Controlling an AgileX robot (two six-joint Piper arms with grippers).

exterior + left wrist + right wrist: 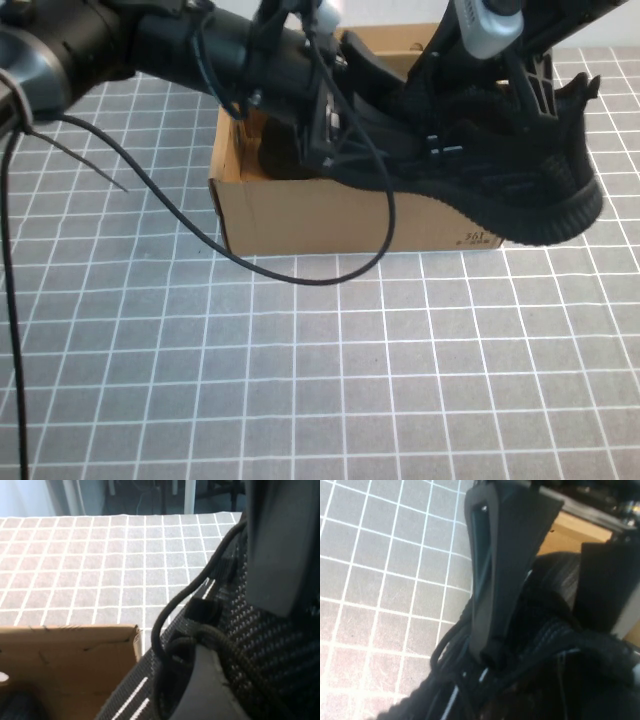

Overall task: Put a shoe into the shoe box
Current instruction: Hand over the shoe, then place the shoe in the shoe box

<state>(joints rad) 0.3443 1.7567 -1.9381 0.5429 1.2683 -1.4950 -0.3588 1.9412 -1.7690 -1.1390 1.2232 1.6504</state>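
Note:
A black mesh shoe (500,185) hangs tilted over the open cardboard shoe box (300,215), sole toward me and its right end past the box's right front corner. My left gripper (335,135) reaches in from the left and is closing on the shoe's left end. My right gripper (450,125) comes down from the back right and is shut on the shoe's upper. In the left wrist view the shoe's mesh (270,645) and laces fill the space between the fingers (205,690), beside the box wall (70,655). In the right wrist view a black finger (492,570) presses into the shoe (545,645).
A dark shape (275,150) lies inside the box at its left end. A black cable (300,278) loops down from the left arm across the box front onto the grey grid mat (320,380). The mat stretches on in front and to the left.

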